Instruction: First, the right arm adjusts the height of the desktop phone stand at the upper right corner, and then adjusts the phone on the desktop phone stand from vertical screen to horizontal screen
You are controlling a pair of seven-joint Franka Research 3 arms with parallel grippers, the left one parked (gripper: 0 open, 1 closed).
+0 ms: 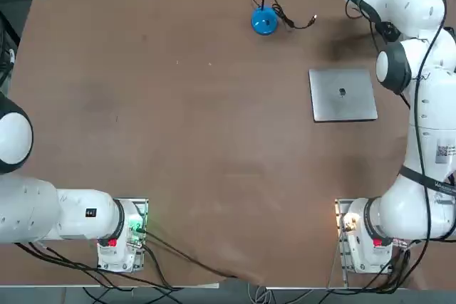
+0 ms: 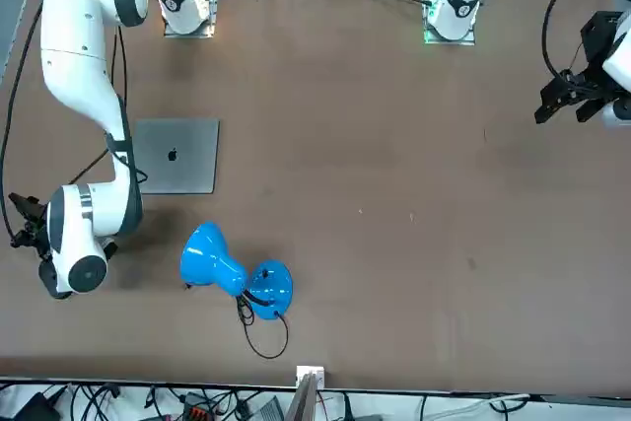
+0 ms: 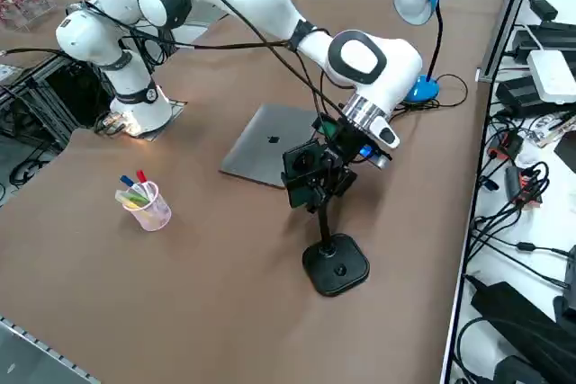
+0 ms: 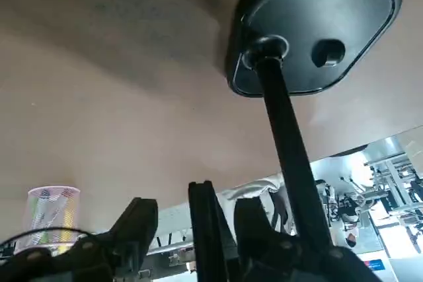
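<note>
desktop phone stand (image 3: 335,263) sits on the brown table (image 3: 198,294) near its right edge, by the far right corner, just to the right of the closed grey laptop (image 3: 270,152); its rounded black base rests flat and its thin pole rises straight up to the cradle at the top. the right gripper (image 3: 315,177) is down at that cradle, its black fingers crowded around the top of the pole and the dark slab of the phone (image 3: 297,173) held there. from the wrist view the fingers (image 4: 139,229) stand part-way apart with a thin dark upright piece between them, but whether they already press on anything cannot be told. the step in hand looks like the first one, taking hold of the stand's head to change its height; the phone does not look turned yet. the next move calls for a firm pinch on the upper part, then a straight pull or push along the pole, without tipping the base or knocking the phone loose. a cup of pens (image 3: 144,202) stands well apart.
</note>
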